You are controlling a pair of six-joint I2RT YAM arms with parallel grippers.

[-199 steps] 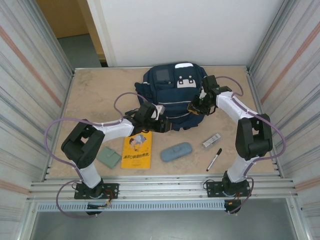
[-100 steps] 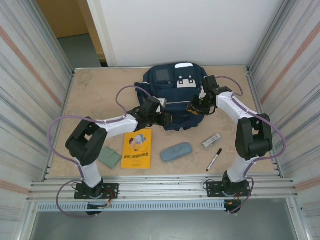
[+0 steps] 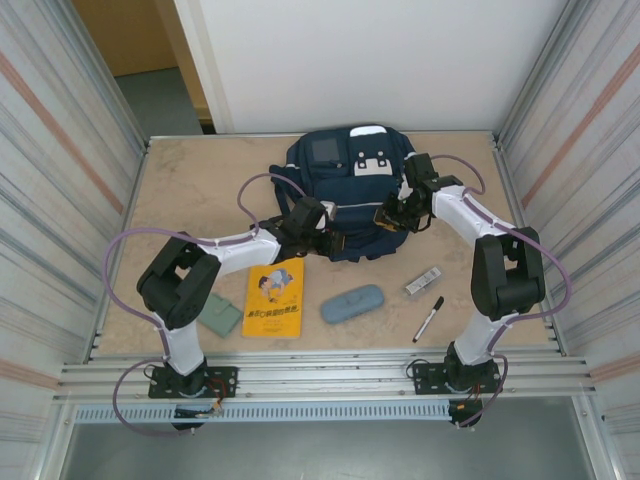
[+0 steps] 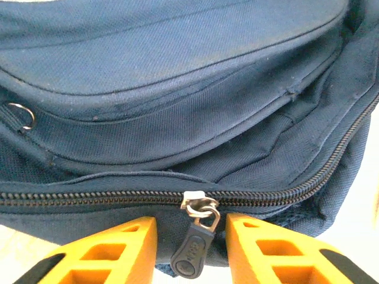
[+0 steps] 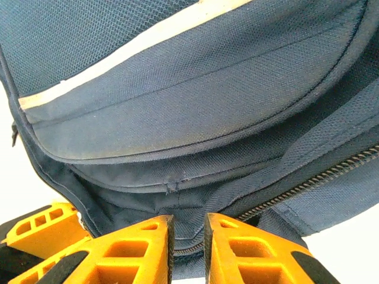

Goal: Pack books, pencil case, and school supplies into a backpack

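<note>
backpack zip pull (image 4: 192,253) — between left fingers (image 4: 109,251)

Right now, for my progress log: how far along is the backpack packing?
Done: nothing packed; book, pencil case, marker, bar and pad lie on the table. In hand: right jaws pinch fabric of the backpack, left jaws straddle the zipper pull, zipper closed. Left: unzip, load everything.

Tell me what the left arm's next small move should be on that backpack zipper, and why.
Probably close the left gripper on the zipper pull. The pull hangs between its fingers with a small gap on either side, the zipper looks closed along its length, and the right gripper pinches the backpack fabric, seemingly steadying it for a tug.
</note>
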